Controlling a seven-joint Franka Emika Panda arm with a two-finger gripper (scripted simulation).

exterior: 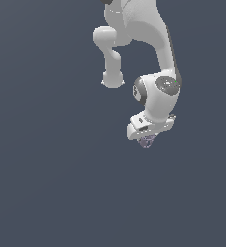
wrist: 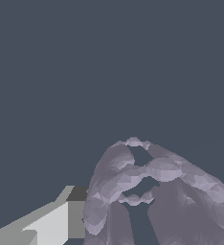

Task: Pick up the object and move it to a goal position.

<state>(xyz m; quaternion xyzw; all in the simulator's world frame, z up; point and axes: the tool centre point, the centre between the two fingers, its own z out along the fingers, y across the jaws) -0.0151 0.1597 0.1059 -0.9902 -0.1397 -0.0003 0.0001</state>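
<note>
The object (exterior: 146,141) is a tiny pale purple-grey openwork thing, just under the white gripper (exterior: 147,136) in the exterior view. It looks held at the gripper's tip, and the fingertips are hidden behind the hand there. In the wrist view the object (wrist: 147,191) fills the near field with looping purple-grey bars and gaps. One pale grey finger (wrist: 47,225) shows beside it, close against it. The other finger is hidden behind the object.
The white arm (exterior: 158,53) comes down from the top of the exterior view. All around is a plain dark grey-blue surface (exterior: 47,169) with nothing else on it.
</note>
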